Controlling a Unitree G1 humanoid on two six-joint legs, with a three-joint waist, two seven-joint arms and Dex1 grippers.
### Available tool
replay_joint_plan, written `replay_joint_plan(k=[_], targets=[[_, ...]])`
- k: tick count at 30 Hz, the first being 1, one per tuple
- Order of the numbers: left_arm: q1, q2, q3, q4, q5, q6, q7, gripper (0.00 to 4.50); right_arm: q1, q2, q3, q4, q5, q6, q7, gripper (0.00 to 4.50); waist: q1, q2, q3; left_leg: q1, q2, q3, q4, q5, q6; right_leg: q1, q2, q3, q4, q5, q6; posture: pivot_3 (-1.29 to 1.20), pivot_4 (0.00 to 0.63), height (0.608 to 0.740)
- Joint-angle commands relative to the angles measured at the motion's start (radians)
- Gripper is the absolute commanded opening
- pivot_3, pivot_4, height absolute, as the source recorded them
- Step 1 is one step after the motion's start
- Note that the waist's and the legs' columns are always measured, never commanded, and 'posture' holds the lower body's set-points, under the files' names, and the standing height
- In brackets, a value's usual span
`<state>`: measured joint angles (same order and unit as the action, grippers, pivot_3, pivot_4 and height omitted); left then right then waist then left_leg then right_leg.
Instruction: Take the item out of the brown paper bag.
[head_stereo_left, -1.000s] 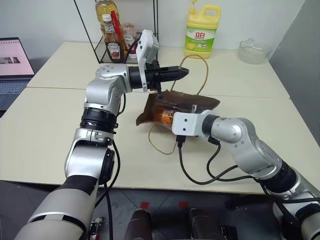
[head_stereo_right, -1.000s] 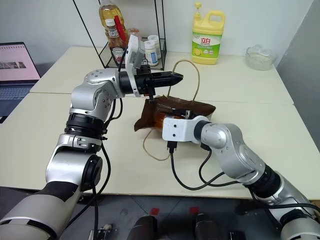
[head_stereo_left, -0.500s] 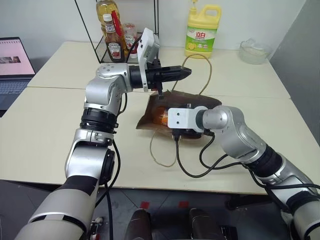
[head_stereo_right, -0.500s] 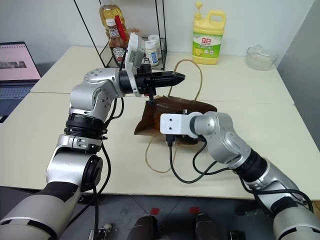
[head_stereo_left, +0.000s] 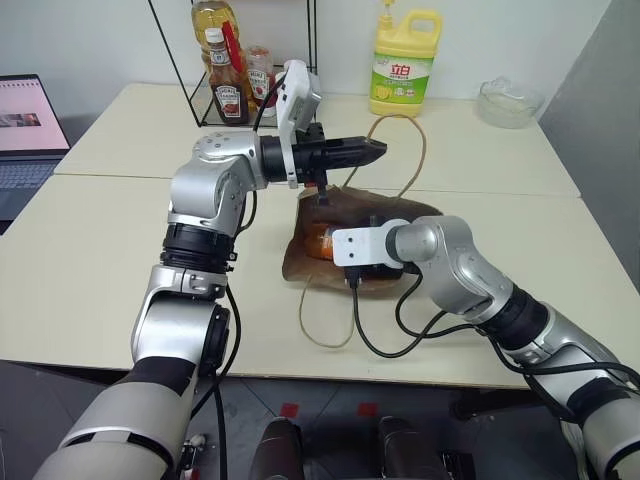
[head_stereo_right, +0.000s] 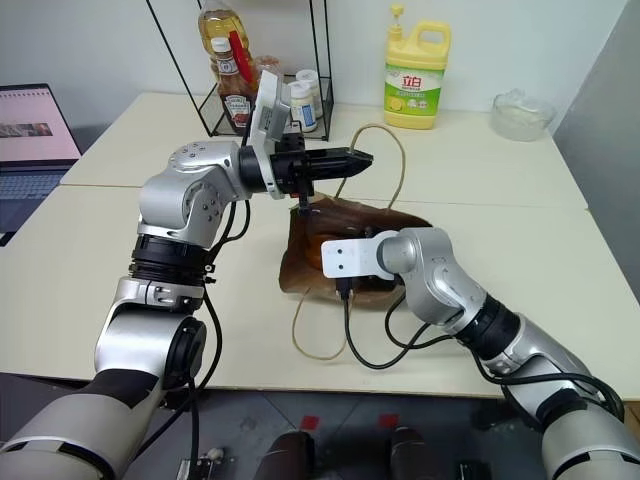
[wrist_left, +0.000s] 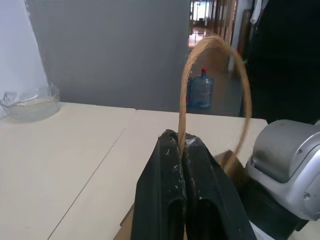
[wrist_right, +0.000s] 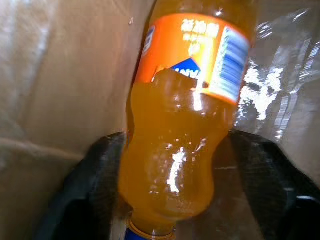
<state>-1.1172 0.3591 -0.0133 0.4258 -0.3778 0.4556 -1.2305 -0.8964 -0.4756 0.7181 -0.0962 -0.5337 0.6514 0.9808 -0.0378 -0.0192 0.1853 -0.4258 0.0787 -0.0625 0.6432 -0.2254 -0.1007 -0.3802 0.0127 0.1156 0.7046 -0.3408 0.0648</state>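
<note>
Orange soda, basically: the item (wrist_right: 175, 125) is a small plastic bottle of orange drink with an orange label, lying on its side inside the brown paper bag (head_stereo_left: 385, 212). The bag sits on the table (head_stereo_left: 100, 260), mouth held open and raised.

The left gripper (head_stereo_left: 372, 150) has its fingers pressed together on one of the bag's thin loop handles (wrist_left: 210, 75), pinching it and holding that side up. The right gripper (wrist_right: 172, 170) is reaching into the bag's mouth, fingers (wrist_right: 95, 185) spread wide on either side of the bottle's waist near the cap end. They look close to it, but whether they actually touch it is hard to say.

Handling-wise, the bottle looks full, so it's probably got some heft for its size. The plastic is smooth and glossy and likely slippery. It's rounded too, so it could roll or squirt out of a two-finger pinch. The narrow waist below the label looks like the best grab spot, since the pinched-in shape gives the fingers something to seat in. It's not fragile, so a firm squeeze should be fine.

The bag is the soft part: thin kraft paper, crumples easily, and the handle could tear if pulled hard.
</note>
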Motion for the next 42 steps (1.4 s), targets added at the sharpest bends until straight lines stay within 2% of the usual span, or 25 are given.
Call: replay_joint_plan(k=[1, 11, 16, 19, 22, 23, 32, 38, 42], targets=[[-0.004, 0.006, 0.018, -0.065, -0.032, 0.008, 0.011, 0.0, 0.017, 0.009, -0.001, -0.023, -0.033, 0.005, 0.003, 4.47, 0.0, 0.0, 0.0, 0.0, 0.0, 0.0, 0.0, 0.0, 0.0, 0.0, 0.0, 0.0, 0.0, 0.0, 0.0, 0.0, 0.15, 0.74], [0.027, 0.002, 0.014, -0.116, -0.051, 0.036, 0.032, 0.0, 0.001, 0.091, -0.008, 0.168, -0.045, -0.02, -0.032, 4.47, -0.007, 0.0, 0.0, 0.001, 0.0, 0.0, 0.0, 0.0, 0.0, 0.001, 0.0, 0.0, 0.001, 0.0, 0.0, 0.0, 0.15, 0.74], [0.037, 0.004, 0.012, -0.128, -0.05, 0.037, 0.032, 0.0, -0.007, 0.1, -0.001, 0.232, -0.049, -0.046, -0.009, 4.47, -0.014, 0.0, 0.0, 0.008, 0.0, 0.0, 0.001, -0.001, 0.002, 0.006, 0.0, 0.0, 0.004, 0.0, 0.0, 0.0, 0.15, 0.74], [0.043, 0.005, 0.01, -0.134, -0.049, 0.036, 0.032, 0.0, -0.008, 0.104, 0.002, 0.251, -0.048, -0.061, 0.002, 3.85, -0.014, 0.0, 0.0, 0.009, 0.0, 0.0, 0.001, -0.001, 0.002, 0.007, 0.0, 0.0, 0.004, 0.0, 0.0, 0.0, 0.15, 0.74], [0.047, 0.006, 0.009, -0.136, -0.047, 0.034, 0.033, 0.0, -0.01, 0.112, 0.002, 0.265, -0.05, -0.07, 0.007, 2.84, -0.014, 0.0, 0.0, 0.009, 0.0, 0.0, 0.001, -0.001, 0.002, 0.007, 0.0, 0.0, 0.005, 0.0, 0.0, 0.0, 0.15, 0.74], [0.048, 0.007, 0.009, -0.136, -0.046, 0.033, 0.034, 0.0, -0.01, 0.114, 0.0, 0.267, -0.052, -0.073, 0.006, 2.63, -0.014, 0.0, 0.0, 0.009, 0.0, 0.0, 0.001, -0.001, 0.002, 0.007, 0.0, 0.0, 0.005, 0.0, 0.0, 0.0, 0.15, 0.74], [0.057, 0.026, 0.001, -0.101, -0.015, -0.011, 0.035, 0.0, -0.005, 0.085, -0.039, 0.191, -0.056, -0.188, -0.017, 2.61, -0.013, 0.0, 0.0, 0.009, 0.0, 0.0, 0.001, -0.001, 0.002, 0.007, 0.0, 0.0, 0.004, 0.0, 0.0, 0.0, 0.15, 0.74], [0.05, 0.038, 0.002, -0.052, 0.003, -0.047, 0.042, 0.0, 0.04, 0.038, -0.113, 0.007, 0.025, -0.205, 0.057, 2.61, -0.013, 0.0, 0.0, 0.007, 0.0, 0.0, -0.001, -0.001, 0.001, 0.005, 0.0, 0.0, 0.001, 0.0, 0.0, 0.0, 0.15, 0.74], [0.048, 0.038, -0.003, -0.031, 0.014, -0.066, 0.042, 0.0, 0.045, 0.032, -0.162, -0.048, 0.09, -0.24, 0.068, 2.5, -0.016, 0.001, 0.001, 0.006, 0.0, 0.0, -0.002, 0.0, 0.001, 0.005, 0.0, 0.0, 0.0, 0.0, 0.0, 0.0, 0.15, 0.74]])
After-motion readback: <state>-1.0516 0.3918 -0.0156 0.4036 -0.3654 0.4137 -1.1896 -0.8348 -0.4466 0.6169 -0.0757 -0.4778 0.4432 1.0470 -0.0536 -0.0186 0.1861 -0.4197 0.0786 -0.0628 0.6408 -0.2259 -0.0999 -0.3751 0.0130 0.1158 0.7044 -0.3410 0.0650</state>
